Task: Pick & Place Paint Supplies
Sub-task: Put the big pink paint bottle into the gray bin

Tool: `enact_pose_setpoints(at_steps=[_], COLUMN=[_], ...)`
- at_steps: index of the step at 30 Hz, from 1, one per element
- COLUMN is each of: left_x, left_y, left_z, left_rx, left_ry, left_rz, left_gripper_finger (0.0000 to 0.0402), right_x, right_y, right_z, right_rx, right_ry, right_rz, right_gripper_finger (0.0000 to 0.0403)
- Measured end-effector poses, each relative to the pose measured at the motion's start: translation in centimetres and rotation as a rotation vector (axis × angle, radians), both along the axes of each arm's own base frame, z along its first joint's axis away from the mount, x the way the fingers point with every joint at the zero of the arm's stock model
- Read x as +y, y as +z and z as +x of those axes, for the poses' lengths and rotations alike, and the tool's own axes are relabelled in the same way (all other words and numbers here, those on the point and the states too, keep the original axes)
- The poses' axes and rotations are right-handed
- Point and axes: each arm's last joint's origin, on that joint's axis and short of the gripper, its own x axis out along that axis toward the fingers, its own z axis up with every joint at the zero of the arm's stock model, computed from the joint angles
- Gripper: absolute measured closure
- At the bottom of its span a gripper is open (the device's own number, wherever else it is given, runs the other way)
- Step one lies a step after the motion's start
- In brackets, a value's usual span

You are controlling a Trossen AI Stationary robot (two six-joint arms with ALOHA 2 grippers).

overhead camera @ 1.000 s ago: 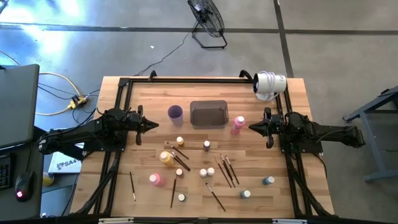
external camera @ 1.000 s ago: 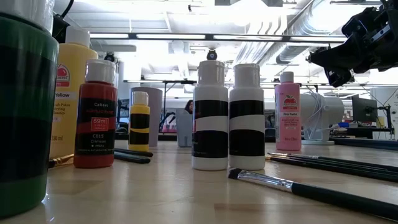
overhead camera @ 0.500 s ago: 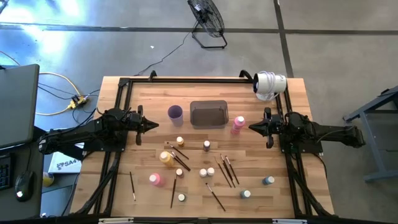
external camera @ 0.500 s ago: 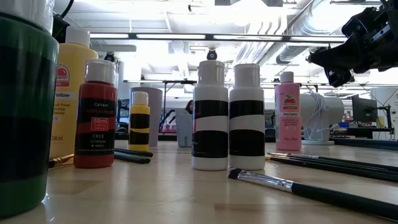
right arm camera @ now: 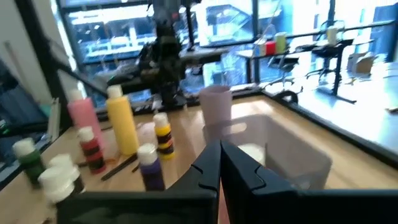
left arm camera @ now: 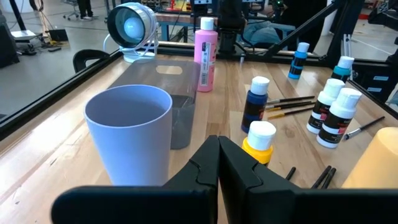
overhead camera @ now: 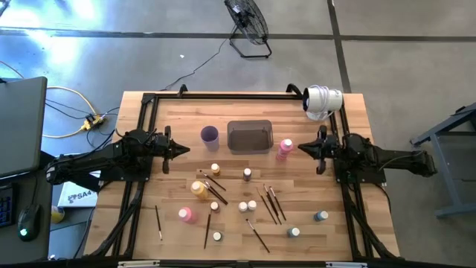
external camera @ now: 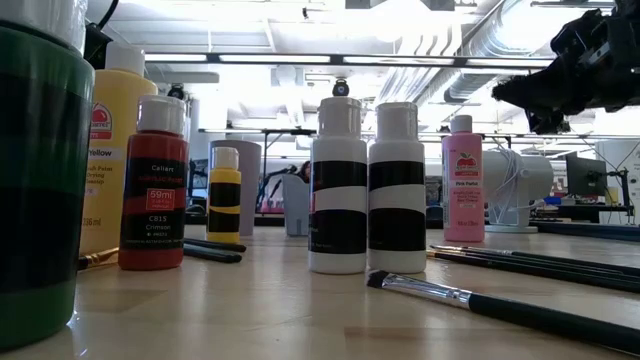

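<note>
Paint supplies spread across a wooden bench (overhead camera: 149,216) between an idle left arm and a moving right arm.

Left hand (overhead camera: 184,150) clenched on nothing, poised over the left side near the purple cup (overhead camera: 210,135); right hand (overhead camera: 302,150) likewise clenched and holding nothing, just beside the tall pink bottle (overhead camera: 285,149) by the grey tray (overhead camera: 249,137). Small bottles and dark-handled brushes (overhead camera: 271,205) scattered over the near half, apart from both hands.
</note>
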Motion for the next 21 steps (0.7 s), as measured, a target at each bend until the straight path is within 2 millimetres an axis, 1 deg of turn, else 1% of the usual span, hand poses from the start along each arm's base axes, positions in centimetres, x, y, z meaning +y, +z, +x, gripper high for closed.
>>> enact_pose_setpoints(at_steps=[6,10,13,19,21], left_x=[0.0,0.0,0.0,0.0,0.0], left_y=[0.0,0.0,0.0,0.0,0.0], left_z=[0.0,0.0,0.0,0.0,0.0], left_rx=[0.000,0.000,0.000,-0.001,0.000], left_ry=[0.000,0.000,0.001,0.004,0.011], left_rz=[0.000,0.000,0.000,0.001,0.002], left_gripper_finger=[0.0402,0.0402,0.0402,0.0402,0.0402], right_x=[-0.1,-0.1,-0.2,-0.2,-0.1], right_y=[0.7,1.1,1.3,1.4,1.7], right_z=[-0.1,-0.1,-0.2,-0.2,-0.2], right_rx=[-0.069,-0.114,-0.125,-0.131,-0.135], right_ry=[-0.023,-0.038,-0.063,-0.059,-0.051], right_rz=[-0.001,0.061,0.075,0.077,0.076], right_gripper_finger=[0.0401,0.0401,0.0401,0.0401,0.0401])
